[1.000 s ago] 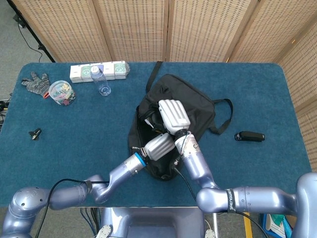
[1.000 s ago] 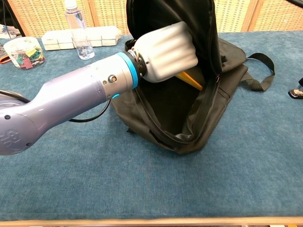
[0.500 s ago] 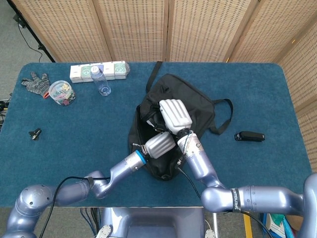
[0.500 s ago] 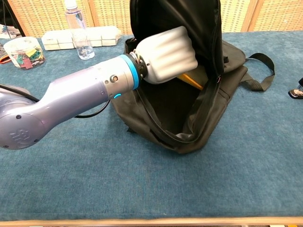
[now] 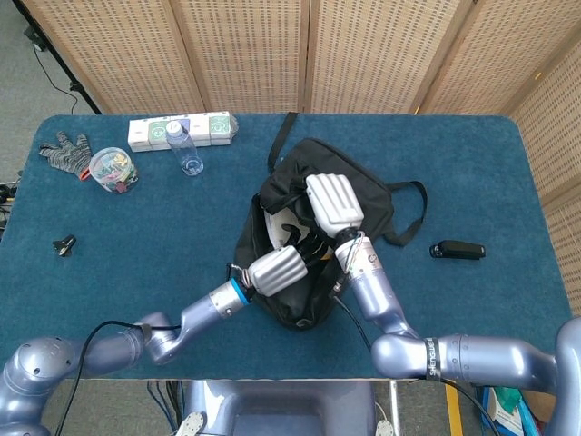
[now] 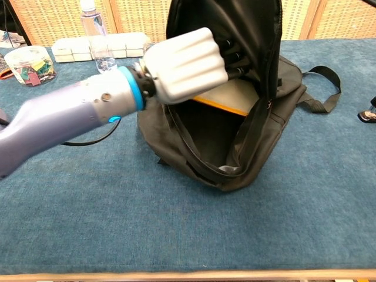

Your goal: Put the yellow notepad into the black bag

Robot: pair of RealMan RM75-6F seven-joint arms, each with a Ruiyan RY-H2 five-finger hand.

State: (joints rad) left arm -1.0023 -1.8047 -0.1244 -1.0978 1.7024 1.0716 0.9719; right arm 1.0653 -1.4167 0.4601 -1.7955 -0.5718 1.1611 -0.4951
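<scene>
The black bag stands open in the middle of the table. My right hand grips its upper flap and holds it raised. Inside the mouth lies the yellow notepad, pale face up with its yellow edge showing, leaning on the bag's back wall. My left hand hovers at the bag's mouth, with its dark fingers reaching in just above the notepad. The back of the hand hides whether those fingers touch the notepad.
A water bottle, a white box pack and a clear tub of coloured clips stand at the back left, beside a grey glove. A small black device lies to the right. The bag strap trails right.
My left hand has opened at the bag's mouth. The notepad now shows more fully inside. My right hand has moved the flap slightly to the right.
</scene>
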